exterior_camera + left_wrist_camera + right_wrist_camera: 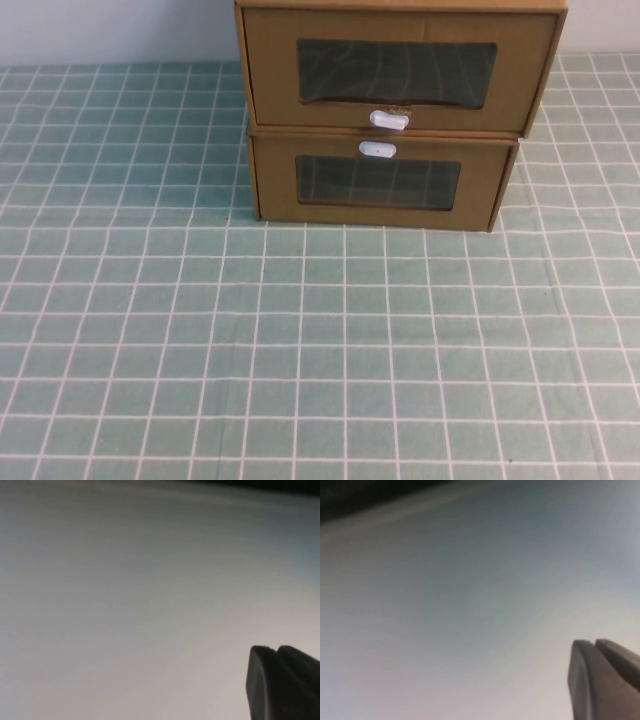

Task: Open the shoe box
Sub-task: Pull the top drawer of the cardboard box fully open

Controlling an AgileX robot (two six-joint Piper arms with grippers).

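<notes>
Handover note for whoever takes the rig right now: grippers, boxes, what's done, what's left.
Grippers: left gripper shut, empty, out of the high view, facing a plain blank surface. The right gripper is the same: shut, empty, out of the high view.
Things: upper box stacked on lower box at the far middle of the table. Each has a window front, with upper handle and lower handle, both white.
Done: nothing; both fronts look closed, and neither arm is near them.
Left: reach a handle, grip it, pull the front open. Which box is meant isn't evident.
</notes>
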